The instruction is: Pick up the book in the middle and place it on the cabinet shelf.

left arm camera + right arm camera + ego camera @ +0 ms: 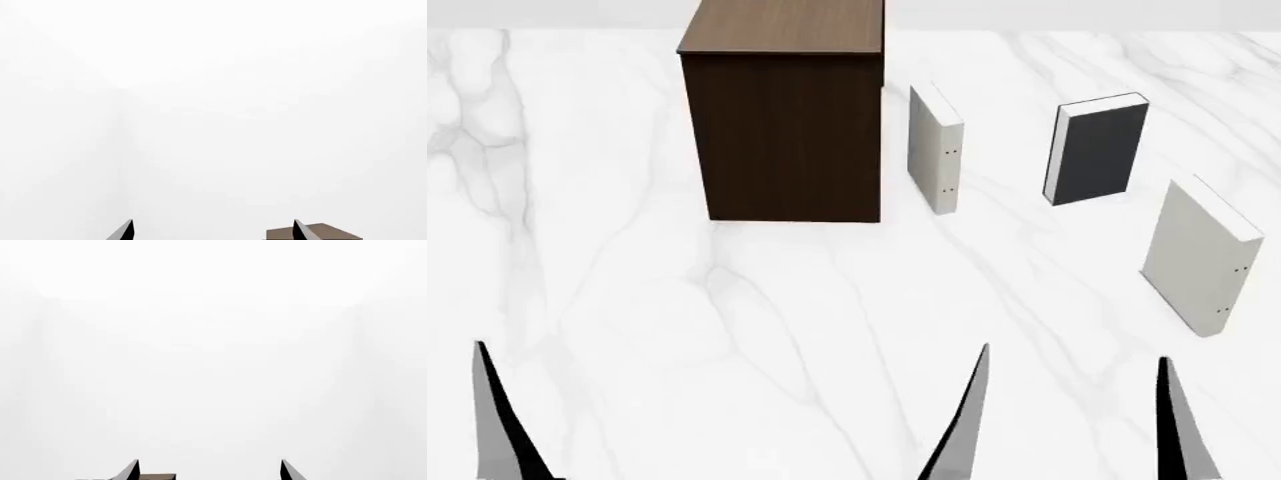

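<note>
The book (1098, 148) with a dark charcoal cover and white page edges stands upright on the marble surface, the middle one of three books. The cabinet shelf (785, 120) of dark brown wood stands at the far centre-left, its lighter top (781, 25) bare. In the head view my right gripper (1073, 352) is open and empty near the front edge, well short of the book. Only one finger (494, 420) of my left gripper shows there, at the front left. The left wrist view shows the left gripper (213, 221) open and empty. The right wrist view shows the right gripper (209, 461) open too.
A cream-white book (934, 150) stands just right of the cabinet. Another cream-white book (1201, 255) stands nearer, at the right. A sliver of the cabinet top shows low in the left wrist view (320, 232) and the right wrist view (157, 476). White marble surface (761, 330) lies between the grippers and the books.
</note>
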